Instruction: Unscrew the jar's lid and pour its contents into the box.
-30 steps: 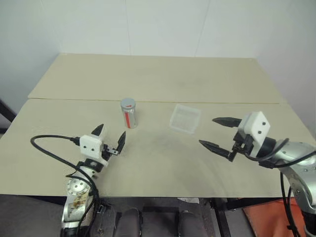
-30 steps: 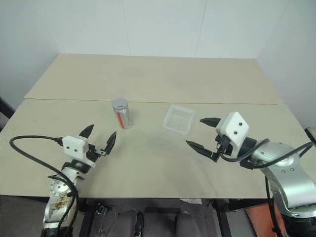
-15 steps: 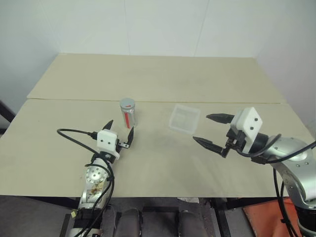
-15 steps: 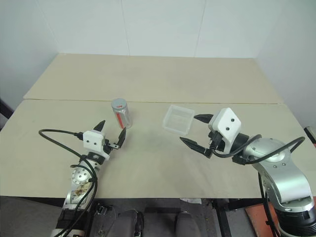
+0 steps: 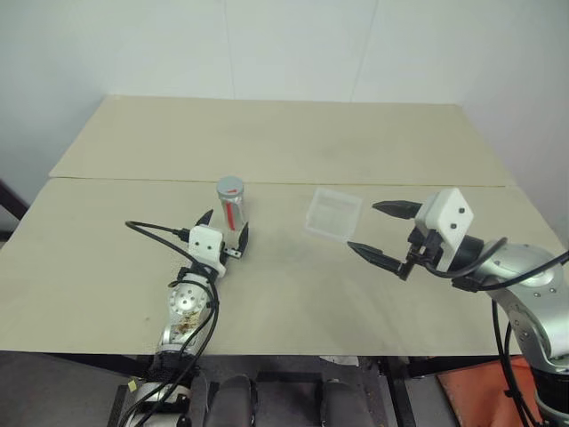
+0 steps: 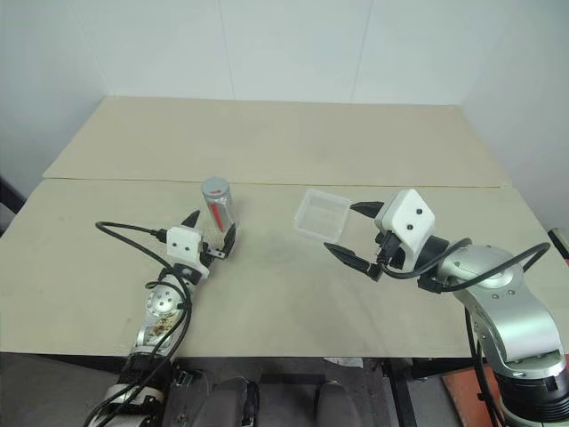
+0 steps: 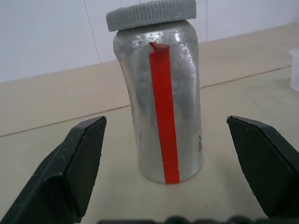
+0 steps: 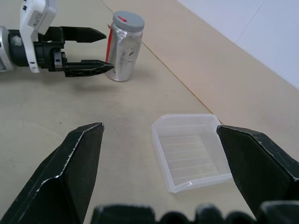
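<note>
Now the jar (image 5: 231,204) stands upright on the pale counter (image 5: 284,142), just on the near side of the seam that runs across it, with the grey lid (image 5: 230,186) seated on top and a red stripe running down its silvery body. Its contents cannot be made out through the wall. Around it sits the left pincer (image 5: 226,233), released and spread wide — one black finger on each side of the jar's lower part, neither visibly touching it; the left wrist view has the jar (image 7: 161,93) centred between the two fingers with clear gaps on both sides and the lid (image 7: 152,14) slightly tilted on the neck. To the jar's right, well apart from it, lies the box (image 5: 333,213), clear, shallow and open upward, with nothing to be seen inside it. The right pincer (image 5: 380,229) hovers above the counter just to the right of the box — released too, its fingers parted wide and aimed leftward toward the box, holding nothing. A black cable loops from the left wrist across the counter.
</note>
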Action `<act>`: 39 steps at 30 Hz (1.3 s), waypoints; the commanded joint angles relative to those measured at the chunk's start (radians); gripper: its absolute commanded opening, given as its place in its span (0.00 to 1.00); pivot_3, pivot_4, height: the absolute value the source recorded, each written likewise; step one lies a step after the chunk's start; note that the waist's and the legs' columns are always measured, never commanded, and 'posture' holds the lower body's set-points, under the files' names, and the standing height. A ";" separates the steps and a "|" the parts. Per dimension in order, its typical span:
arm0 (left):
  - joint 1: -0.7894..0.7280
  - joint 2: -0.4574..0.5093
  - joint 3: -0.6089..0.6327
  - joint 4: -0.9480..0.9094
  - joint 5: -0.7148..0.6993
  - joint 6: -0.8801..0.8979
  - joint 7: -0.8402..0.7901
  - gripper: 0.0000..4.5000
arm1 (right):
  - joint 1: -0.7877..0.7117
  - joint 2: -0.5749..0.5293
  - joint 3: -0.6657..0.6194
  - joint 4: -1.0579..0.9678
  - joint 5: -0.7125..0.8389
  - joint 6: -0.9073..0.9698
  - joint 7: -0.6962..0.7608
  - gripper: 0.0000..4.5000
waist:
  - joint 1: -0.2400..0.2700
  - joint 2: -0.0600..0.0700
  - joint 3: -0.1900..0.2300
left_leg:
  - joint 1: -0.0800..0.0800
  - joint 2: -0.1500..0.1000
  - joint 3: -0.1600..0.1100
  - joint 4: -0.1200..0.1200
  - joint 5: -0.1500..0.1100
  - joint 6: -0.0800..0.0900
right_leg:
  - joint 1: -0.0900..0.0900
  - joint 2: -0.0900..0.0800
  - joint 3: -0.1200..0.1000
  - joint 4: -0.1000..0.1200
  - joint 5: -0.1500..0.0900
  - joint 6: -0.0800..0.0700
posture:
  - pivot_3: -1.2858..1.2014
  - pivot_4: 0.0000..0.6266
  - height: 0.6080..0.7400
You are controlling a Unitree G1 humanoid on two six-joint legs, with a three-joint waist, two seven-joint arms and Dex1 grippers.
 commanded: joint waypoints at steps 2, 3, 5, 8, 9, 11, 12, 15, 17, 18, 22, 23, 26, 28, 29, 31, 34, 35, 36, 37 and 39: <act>-0.050 -0.008 -0.003 0.033 0.008 -0.038 0.027 1.00 | -0.007 -0.012 -0.033 -0.040 0.000 0.006 -0.019 1.00 | 0.000 0.000 0.000 | 0.000 0.000 0.000 0.000 0.000 0.000 | 0.000 0.000 0.000 0.000 0.000 0.000 | 0.52 0.24 1.00; -0.058 -0.009 -0.003 0.042 0.007 -0.040 0.029 1.00 | -0.005 -0.012 -0.034 -0.042 0.000 0.009 -0.022 1.00 | 0.000 0.000 0.000 | 0.000 0.000 0.000 0.000 0.000 0.000 | 0.000 0.000 0.000 0.000 0.000 0.000 | 0.52 0.24 1.00; -0.071 -0.008 -0.006 0.064 0.013 -0.052 0.034 1.00 | 0.002 -0.010 -0.037 -0.050 0.009 0.014 -0.024 1.00 | 0.000 0.000 0.000 | 0.000 0.000 0.000 0.000 0.000 0.000 | 0.000 0.000 0.000 0.000 0.000 0.000 | 0.52 0.24 1.00; -0.095 -0.011 -0.012 0.102 0.019 -0.075 0.038 1.00 | 0.023 -0.011 -0.040 -0.052 0.001 0.013 -0.028 1.00 | 0.000 0.000 0.000 | 0.000 0.000 0.000 0.000 0.000 0.000 | 0.000 0.000 0.000 0.000 0.000 0.000 | 0.52 0.24 1.00; -0.103 -0.012 -0.014 0.114 0.021 -0.082 0.039 1.00 | 0.027 -0.011 -0.040 -0.052 -0.001 0.012 -0.029 1.00 | 0.000 0.000 0.000 | 0.000 0.000 0.000 0.000 0.000 0.000 | 0.000 0.000 0.000 0.000 0.000 0.000 | 0.52 0.24 1.00; -0.130 -0.019 -0.014 0.149 0.028 -0.096 0.060 1.00 | 0.031 -0.011 -0.042 -0.054 -0.001 0.014 -0.033 1.00 | 0.000 0.000 0.000 | -0.001 0.000 0.000 0.000 0.000 0.000 | 0.000 0.000 0.000 0.000 0.000 0.000 | 0.52 0.24 1.00; -0.140 -0.021 -0.013 0.162 0.030 -0.102 0.069 1.00 | 0.031 -0.010 -0.042 -0.055 -0.001 0.015 -0.034 1.00 | 0.001 0.000 0.000 | 0.000 0.000 0.000 0.000 0.000 0.000 | 0.000 0.000 0.000 0.000 0.000 0.000 | 0.52 0.24 1.00; -0.177 -0.031 -0.009 0.207 0.040 -0.117 0.100 1.00 | 0.037 -0.012 -0.047 -0.059 -0.002 0.016 -0.038 1.00 | 0.001 0.000 0.000 | -0.001 0.000 0.000 0.000 0.000 0.000 | 0.000 0.000 0.000 0.000 0.000 0.001 | 0.52 0.24 1.00; -0.191 -0.036 -0.009 0.228 0.040 -0.126 0.109 1.00 | 0.042 -0.014 -0.051 -0.061 -0.005 0.015 -0.039 1.00 | 0.000 0.000 0.000 | -0.001 0.000 0.000 0.000 0.000 0.000 | 0.000 0.000 0.000 -0.001 0.000 0.001 | 0.52 0.24 1.00; -0.200 -0.037 -0.010 0.243 0.041 -0.130 0.113 1.00 | 0.045 -0.015 -0.053 -0.063 -0.005 0.017 -0.042 1.00 | 0.000 0.000 0.000 | -0.001 0.000 0.000 0.000 0.000 0.000 | 0.000 0.000 0.000 -0.001 0.000 0.001 | 0.52 0.24 1.00; -0.221 -0.037 -0.009 0.292 0.052 -0.137 0.141 1.00 | 0.053 -0.016 -0.059 -0.073 -0.005 0.019 -0.047 1.00 | -0.001 0.000 0.000 | -0.001 0.000 0.000 0.000 0.000 0.000 | 0.000 0.000 0.000 -0.001 0.000 0.001 | 0.52 0.24 1.00; -0.224 -0.038 -0.008 0.300 0.053 -0.139 0.149 1.00 | 0.055 -0.016 -0.060 -0.075 -0.005 0.019 -0.048 1.00 | -0.001 0.000 0.000 | -0.001 0.000 0.000 0.000 0.000 0.000 | 0.000 0.000 0.000 -0.001 0.000 0.001 | 0.52 0.24 1.00; -0.231 -0.035 -0.007 0.316 0.069 -0.146 0.186 1.00 | 0.059 -0.016 -0.062 -0.080 -0.005 0.021 -0.050 1.00 | 0.000 0.000 0.000 | -0.001 -0.001 0.000 0.000 0.000 0.000 | 0.000 0.000 0.000 -0.001 0.000 0.001 | 0.52 0.24 1.00; -0.233 -0.034 -0.006 0.322 0.068 -0.146 0.194 1.00 | 0.064 -0.015 -0.061 -0.085 -0.005 0.023 -0.053 1.00 | 0.000 0.000 0.000 | -0.001 -0.001 0.000 0.000 0.000 0.000 | 0.000 0.000 0.000 -0.001 0.000 0.001 | 0.52 0.24 1.00; -0.233 -0.032 -0.008 0.324 0.069 -0.149 0.196 1.00 | 0.065 -0.014 -0.060 -0.088 -0.004 0.024 -0.054 1.00 | 0.000 0.000 0.000 | -0.001 -0.001 0.000 0.000 0.000 0.000 | 0.000 0.000 0.000 0.000 0.000 0.001 | 0.52 0.24 1.00; -0.231 -0.031 -0.012 0.324 0.069 -0.155 0.195 1.00 | 0.067 -0.013 -0.059 -0.091 -0.002 0.025 -0.055 1.00 | 0.000 0.000 0.000 | 0.000 -0.001 0.000 0.000 0.000 0.000 | 0.000 0.000 0.000 0.000 0.001 0.001 | 0.52 0.24 1.00; -0.223 -0.032 -0.017 0.315 0.069 -0.159 0.194 1.00 | 0.069 -0.011 -0.056 -0.092 -0.002 0.026 -0.056 1.00 | 0.000 0.000 0.000 | 0.000 -0.001 0.000 0.000 0.000 0.000 | 0.000 0.000 0.000 0.000 0.001 0.001 | 0.52 0.24 1.00; -0.220 -0.033 -0.018 0.310 0.067 -0.159 0.191 1.00 | 0.069 -0.010 -0.055 -0.091 -0.002 0.026 -0.056 1.00 | 0.000 0.000 0.000 | 0.000 -0.001 0.000 0.000 0.000 0.000 | 0.000 0.000 0.000 0.000 0.001 0.001 | 0.52 0.24 1.00; -0.218 -0.035 -0.019 0.306 0.061 -0.159 0.184 0.95 | 0.069 -0.010 -0.055 -0.090 -0.001 0.025 -0.056 1.00 | 0.000 0.000 0.000 | 0.000 -0.001 0.000 0.000 0.000 0.000 | 0.000 0.000 0.000 0.000 0.001 0.001 | 0.52 0.24 1.00; -0.217 -0.036 -0.019 0.305 0.058 -0.159 0.178 0.90 | 0.069 -0.009 -0.054 -0.089 -0.001 0.025 -0.056 1.00 | 0.000 0.000 0.000 | 0.000 -0.001 0.000 0.000 0.000 0.000 | 0.000 0.000 0.000 0.000 0.001 0.001 | 0.52 0.24 1.00; -0.215 -0.039 -0.021 0.303 0.070 -0.150 0.199 0.78 | 0.068 -0.007 -0.048 -0.084 -0.003 0.021 -0.055 1.00 | 0.000 0.000 0.000 | 0.000 -0.001 0.000 0.000 0.000 0.000 | 0.000 0.000 0.000 0.000 0.001 0.001 | 0.52 0.24 1.00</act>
